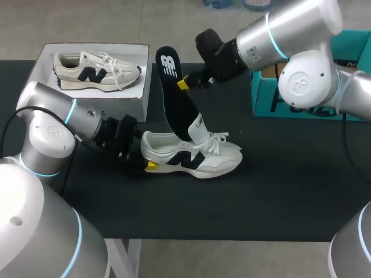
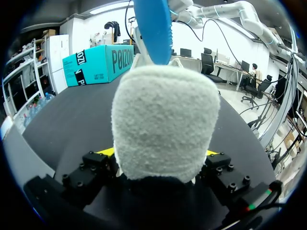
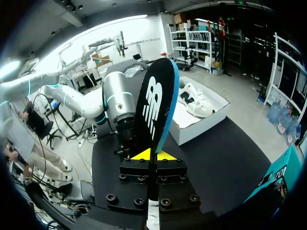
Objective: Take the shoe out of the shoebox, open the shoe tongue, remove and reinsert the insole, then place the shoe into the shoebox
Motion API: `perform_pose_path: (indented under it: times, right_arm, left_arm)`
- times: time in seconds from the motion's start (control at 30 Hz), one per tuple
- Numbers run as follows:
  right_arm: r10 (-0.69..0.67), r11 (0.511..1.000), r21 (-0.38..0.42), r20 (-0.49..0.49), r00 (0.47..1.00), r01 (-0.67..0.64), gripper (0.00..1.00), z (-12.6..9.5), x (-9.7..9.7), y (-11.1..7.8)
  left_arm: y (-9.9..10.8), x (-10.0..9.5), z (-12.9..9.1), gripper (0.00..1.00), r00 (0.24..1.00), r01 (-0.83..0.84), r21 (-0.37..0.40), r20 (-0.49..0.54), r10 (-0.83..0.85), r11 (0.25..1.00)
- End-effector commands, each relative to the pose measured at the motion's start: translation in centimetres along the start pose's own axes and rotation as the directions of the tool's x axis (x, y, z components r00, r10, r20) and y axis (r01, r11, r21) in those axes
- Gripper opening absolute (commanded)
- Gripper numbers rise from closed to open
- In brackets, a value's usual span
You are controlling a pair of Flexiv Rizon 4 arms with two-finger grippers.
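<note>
Shoe [image 1: 194,157] lies on its sole near the middle of the black bench [image 1: 290,191], out of the shoebox [image 1: 40,61], which sits at the far left corner with a second shoe [image 1: 95,69] inside. Our left gripper [image 1: 149,162] clamps the heel from both sides. Our right gripper [image 1: 184,83] pinches the upper end of the insole [image 1: 174,92], fingers narrow and closed flat on it. The insole slants up and away from the shoe, its lower end inside the opening beside the raised tongue. A teal box [image 1: 290,95] stands at the far right edge.

We judge the insole step to be in hand; whether it is coming out or going in, we cannot tell. Either way, the next move calls for travel along the insole's own line while the heel is pinned, so the shoe does not tip or drag.
</note>
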State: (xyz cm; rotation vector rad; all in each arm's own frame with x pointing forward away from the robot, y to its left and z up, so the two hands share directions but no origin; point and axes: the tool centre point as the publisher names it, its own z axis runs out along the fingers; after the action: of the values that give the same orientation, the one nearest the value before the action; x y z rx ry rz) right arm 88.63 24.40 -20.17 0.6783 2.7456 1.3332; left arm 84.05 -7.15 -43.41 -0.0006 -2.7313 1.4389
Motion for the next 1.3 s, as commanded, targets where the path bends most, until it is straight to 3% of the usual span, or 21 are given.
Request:
perform_pose_path:
  times: [0.03, 0.1, 0.27, 0.47, 0.73, 0.97, 1.07, 1.3]
  right_arm:
    - [-0.001, 1.000, -0.002, 0.000, 1.000, 0.001, 0.00, 0.1, 0.0, -0.1]
    - [0.060, 0.991, -0.116, -0.021, 0.998, -0.062, 0.00, -0.6, 0.4, 1.4]
    - [0.114, 0.969, -0.216, -0.045, 0.992, -0.121, 0.00, -2.8, 1.6, 4.4]
    - [0.124, 0.963, -0.228, -0.088, 0.988, -0.141, 0.00, -6.7, 3.9, 6.0]
    - [0.156, 0.962, -0.214, -0.082, 0.984, -0.170, 0.00, -11.1, 5.2, 5.2]
    - [0.237, 0.937, -0.258, -0.026, 0.971, -0.236, 0.00, -15.0, 7.4, 2.8]
    - [0.256, 0.920, -0.299, -0.028, 0.966, -0.253, 0.00, -15.9, 8.5, 2.0]
    - [0.256, 0.920, -0.299, -0.028, 0.966, -0.253, 0.00, -15.9, 8.5, 2.0]
  left_arm:
    - [0.4, 0.0, 0.3, 0.00, 1.000, 0.000, 0.001, 0.002, 0.000, 1.000]
    - [0.4, 0.0, 0.3, 0.00, 1.000, 0.000, 0.001, 0.002, 0.000, 1.000]
    - [0.4, 0.0, 0.3, 0.00, 1.000, 0.000, 0.001, 0.002, 0.000, 1.000]
    - [0.4, 0.0, 0.3, 0.00, 1.000, 0.000, 0.001, 0.002, 0.000, 1.000]
    - [0.4, 0.0, 0.3, 0.00, 1.000, 0.000, 0.001, 0.002, 0.000, 1.000]
    - [0.4, 0.0, 0.3, 0.00, 1.000, 0.000, 0.001, 0.002, 0.000, 1.000]
    - [0.4, 0.0, 0.3, 0.00, 1.000, 0.000, 0.001, 0.002, 0.000, 1.000]
    - [0.4, 0.0, 0.3, 0.00, 1.000, 0.000, 0.001, 0.002, 0.000, 1.000]
